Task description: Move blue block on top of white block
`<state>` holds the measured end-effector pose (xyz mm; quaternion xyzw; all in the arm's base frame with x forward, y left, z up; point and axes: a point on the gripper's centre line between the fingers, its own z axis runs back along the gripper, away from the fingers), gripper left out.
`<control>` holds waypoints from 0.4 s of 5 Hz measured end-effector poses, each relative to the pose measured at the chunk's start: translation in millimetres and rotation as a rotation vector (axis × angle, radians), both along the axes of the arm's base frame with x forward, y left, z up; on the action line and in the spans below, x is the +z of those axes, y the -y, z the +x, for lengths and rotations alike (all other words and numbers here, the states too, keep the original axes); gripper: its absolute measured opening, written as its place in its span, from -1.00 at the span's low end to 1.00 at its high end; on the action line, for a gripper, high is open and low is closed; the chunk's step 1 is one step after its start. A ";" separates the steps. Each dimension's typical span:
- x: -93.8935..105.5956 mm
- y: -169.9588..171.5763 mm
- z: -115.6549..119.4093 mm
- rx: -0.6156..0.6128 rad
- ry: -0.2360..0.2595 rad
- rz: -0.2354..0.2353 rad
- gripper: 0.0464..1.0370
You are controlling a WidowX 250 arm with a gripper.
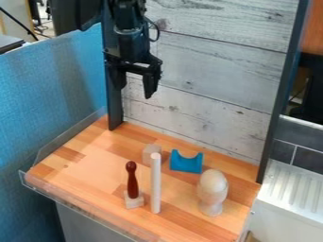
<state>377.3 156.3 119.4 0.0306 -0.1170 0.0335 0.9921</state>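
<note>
My gripper (133, 90) hangs high near the top left of the view, in front of the plank wall and well above the table, its fingers apart with nothing between them. The blue block (186, 164), with a curved notch in its top, stands upright on the wooden surface right of centre. Just left of it is a pale whitish block (150, 152), partly hidden by a tall white cylinder (156, 184). A second small whitish block (133, 201) sits nearer the front, with a dark red-brown pin (131, 180) upright on or against it; which, I cannot tell.
A pale wooden egg-shaped piece (212, 191) stands at the front right. The wooden table (82, 163) has a clear raised edge (82, 203) along its left and front. Dark posts flank the plank wall (214, 61) behind, and a blue cloth screen (50, 94) stands at the left.
</note>
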 end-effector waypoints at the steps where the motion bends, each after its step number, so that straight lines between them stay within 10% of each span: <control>1: -19.7 -3.4 0.5 -0.091 0.001 0.034 0.93; 2: -39.9 -5.4 -0.9 -0.269 0.027 0.077 0.93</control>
